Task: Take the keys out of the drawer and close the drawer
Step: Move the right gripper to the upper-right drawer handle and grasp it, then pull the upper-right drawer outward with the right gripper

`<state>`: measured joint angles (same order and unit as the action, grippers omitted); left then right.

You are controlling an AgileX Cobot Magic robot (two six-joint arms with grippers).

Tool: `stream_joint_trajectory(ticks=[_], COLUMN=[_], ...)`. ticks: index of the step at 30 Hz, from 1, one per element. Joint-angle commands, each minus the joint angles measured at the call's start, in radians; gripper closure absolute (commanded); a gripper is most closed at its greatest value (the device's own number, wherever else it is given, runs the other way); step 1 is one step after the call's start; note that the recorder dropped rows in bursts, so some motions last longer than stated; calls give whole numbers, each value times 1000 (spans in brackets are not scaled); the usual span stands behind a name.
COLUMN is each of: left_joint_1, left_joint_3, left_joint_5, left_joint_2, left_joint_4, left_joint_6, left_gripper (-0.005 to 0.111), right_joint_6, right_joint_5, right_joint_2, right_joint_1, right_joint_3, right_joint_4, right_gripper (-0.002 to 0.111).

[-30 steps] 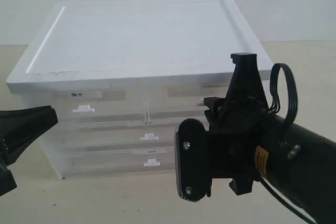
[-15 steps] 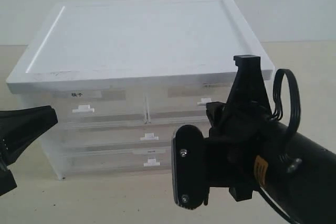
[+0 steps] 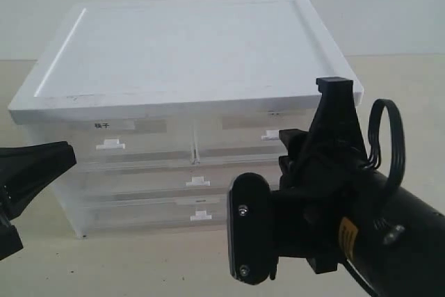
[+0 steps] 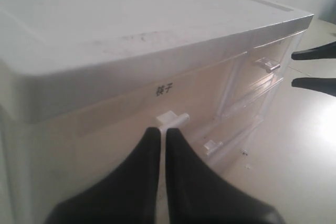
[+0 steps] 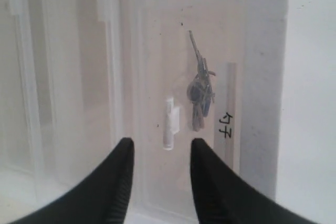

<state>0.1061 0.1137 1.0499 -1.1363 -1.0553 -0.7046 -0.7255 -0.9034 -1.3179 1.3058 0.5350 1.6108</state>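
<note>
My right gripper (image 5: pixel 161 141) has backed off the tab handle (image 5: pixel 170 123) and its jaws have sprung apart with nothing between them. The drawer (image 3: pixel 236 142) still looks shut, so the pull needs another go. The keys (image 5: pixel 201 95) sit inside, showing through its front beside the tab. My left gripper (image 4: pixel 161 130) is pinched closed, and I count one key bunch, two half-width drawers (image 3: pixel 139 145) and two full-width drawers (image 3: pixel 139 186).

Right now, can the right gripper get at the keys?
Probably not: the keys sit behind the closed drawer front. The right gripper, jaws apart, faces its white tab handle with nothing between.
</note>
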Motion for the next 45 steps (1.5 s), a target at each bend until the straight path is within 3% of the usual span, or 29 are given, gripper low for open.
stream_joint_trajectory(ticks=[1, 14, 23, 29, 38, 41, 45], left_joint_1=[2, 2, 2, 2, 2, 2, 2], left_joint_3=[-4, -4, -4, -4, -4, -4, -4], left_joint_5=[0, 0, 0, 0, 2, 2, 0], left_joint_2=[-4, -4, -4, -4, -4, -4, -4], left_joint_4=[0, 2, 0, 0, 0, 0, 16], left_joint_6=[-5, -5, -5, -5, -5, -5, 8], left_gripper=[102, 102, 102, 102, 102, 102, 102], right_joint_6=[-23, -126, -153, -197, -207, -205, -134], right_joint_5=[8, 88, 1, 43, 73, 73, 68], right_joint_2=[-1, -11, -102, -101, -101, -101, -101], right_joint_1=[5, -33, -35, -118, -131, -131, -93], right_joint_3=[-5, -5, -5, -5, -5, -5, -5], right_joint_4=[27, 124, 134, 134, 134, 134, 99], right_gripper=[70, 71, 71, 85, 87, 108, 108])
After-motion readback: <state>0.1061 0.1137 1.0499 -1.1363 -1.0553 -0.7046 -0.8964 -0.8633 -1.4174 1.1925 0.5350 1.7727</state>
